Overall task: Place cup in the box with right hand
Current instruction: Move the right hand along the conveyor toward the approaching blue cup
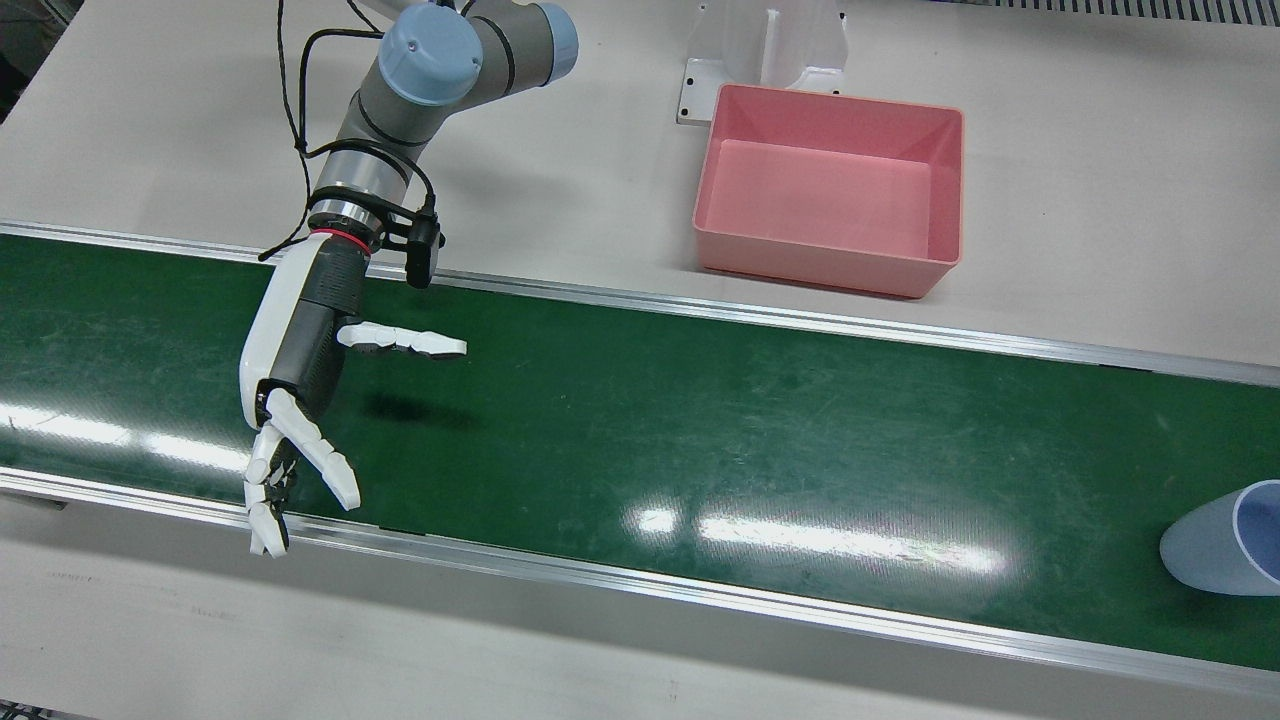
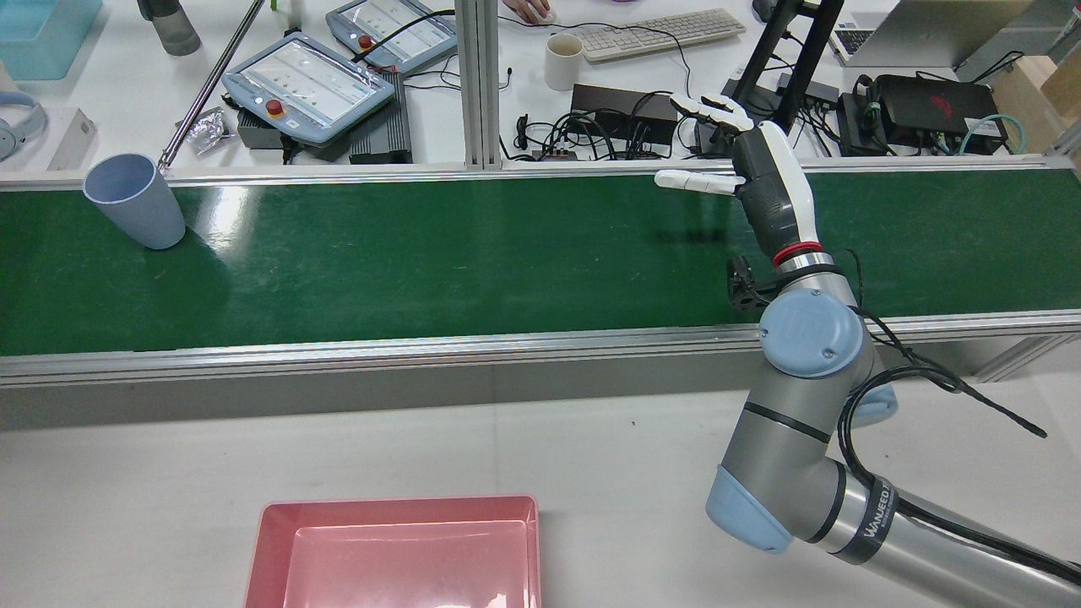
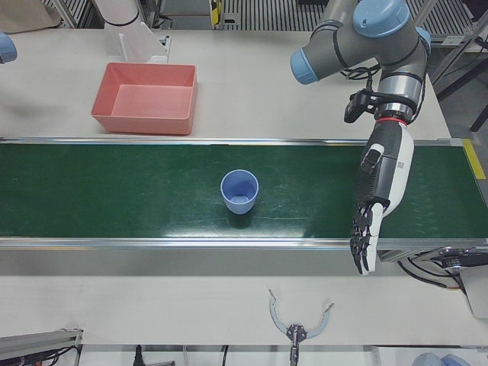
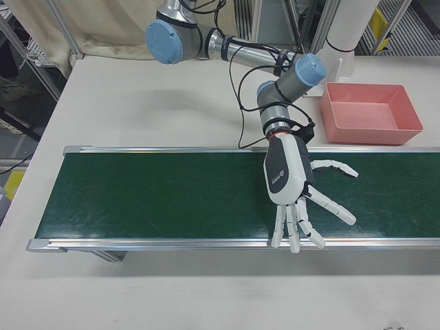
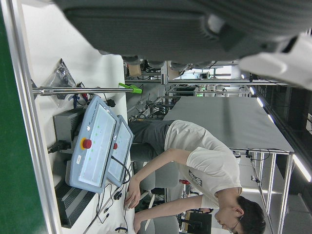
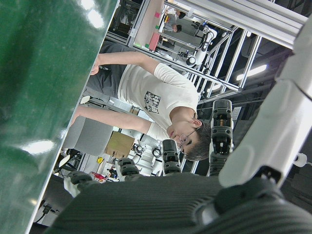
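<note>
The pale blue cup (image 2: pixel 135 201) stands upright on the green belt (image 2: pixel 473 262), near its far edge. It also shows in the front view (image 1: pixel 1225 540) and the left-front view (image 3: pixel 239 191). The pink box (image 1: pixel 830 190) sits on the white table behind the belt and holds nothing; it also shows in the rear view (image 2: pixel 397 549). My right hand (image 1: pixel 300 370) is open with fingers spread above the belt, far from the cup, seen too in the right-front view (image 4: pixel 289 175). My left hand (image 3: pixel 381 183) is open, to the side of the cup.
A white pedestal (image 1: pixel 760 50) stands just behind the box. Beyond the belt lies a desk with teach pendants (image 2: pixel 304 84), a white mug (image 2: pixel 563 61) and cables. A small metal tool (image 3: pixel 297 324) lies on the front table. A standing person shows in both hand views.
</note>
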